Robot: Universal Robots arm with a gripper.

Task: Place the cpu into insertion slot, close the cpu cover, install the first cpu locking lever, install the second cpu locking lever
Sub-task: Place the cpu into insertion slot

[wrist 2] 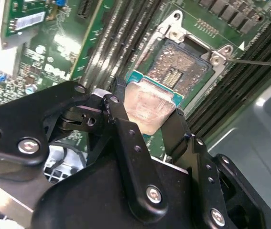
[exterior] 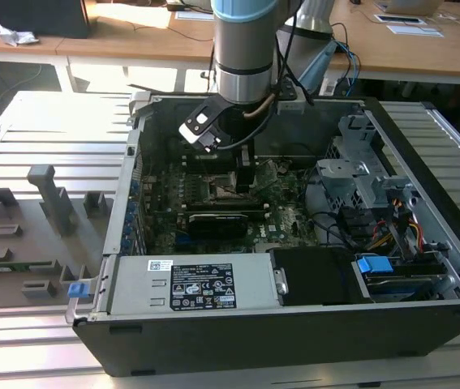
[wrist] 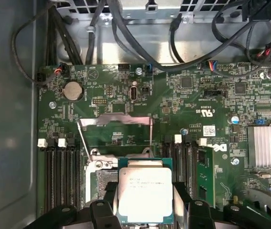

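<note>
Now | pincer (wrist: 146, 194) clamps cpu (wrist: 145, 183) by opposite edges, lower centre of first wrist view | likely light, stiff, fragile: edge-hold suits.

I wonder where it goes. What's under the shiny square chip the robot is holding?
The open insertion slot, its dark pin grid showing beside the cpu in the gripper. The part directly beneath the cpu is covered.

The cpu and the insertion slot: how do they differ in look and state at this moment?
The cpu has a smooth silvery top; the insertion slot shows a dark pin-grid centre. The cpu is clamped in the claw, not yet seated; the insertion slot sits fixed in the motherboard, uncovered and empty. Both are square and look close in footprint.
</note>
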